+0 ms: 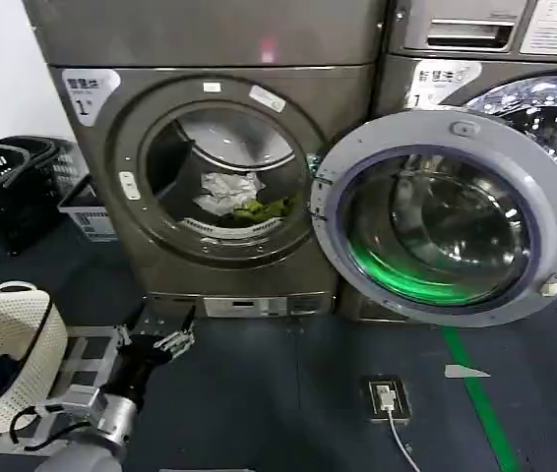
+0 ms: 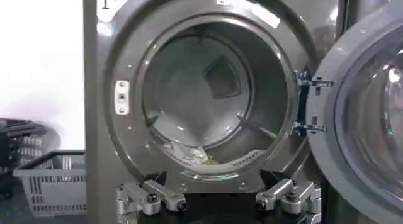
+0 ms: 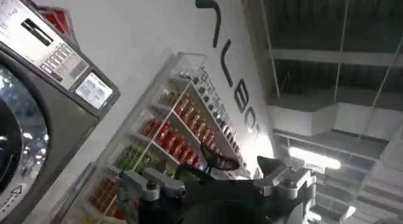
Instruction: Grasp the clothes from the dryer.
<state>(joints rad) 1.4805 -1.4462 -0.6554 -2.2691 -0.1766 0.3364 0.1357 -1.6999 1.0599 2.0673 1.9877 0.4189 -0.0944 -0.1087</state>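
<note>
Approaching with the left gripper (image 1: 167, 340), hanging low over the dark floor just before the large bronze-grey metal front-loading dryer (image 1: 160, 258), below its round porthole. Keeping its metal fingers (image 2: 148, 199) spread wide apart, gripping nothing.

Aiming for the clothes, a crumpled white fabric piece (image 1: 227, 189) touching a yellow-green fabric piece (image 1: 267, 208), both lying on the floor of the steel drum (image 2: 208, 87), toward the front, just behind the porthole lip. Seeing them from the left wrist as a small pale heap (image 2: 189, 153) above the gripper (image 2: 220, 204).

Doing this step well, judging by the layout:
- Rising first, clearing the lower rim of the opening before going forward.
- Entering near the middle of the porthole, staying away from the grey-rimmed glass door (image 1: 554, 211) swung open on the right.
- Descending on the thickest bunch of cloth with the fingers wide, then pinching deep enough to catch folds rather than a loose edge.
- Avoiding scraping the drum ribs while closing.

Leaving the right gripper (image 3: 217, 184) parked, spread open and empty, pointing up toward a white wall shelf of coloured bottles (image 3: 170, 134).
</note>
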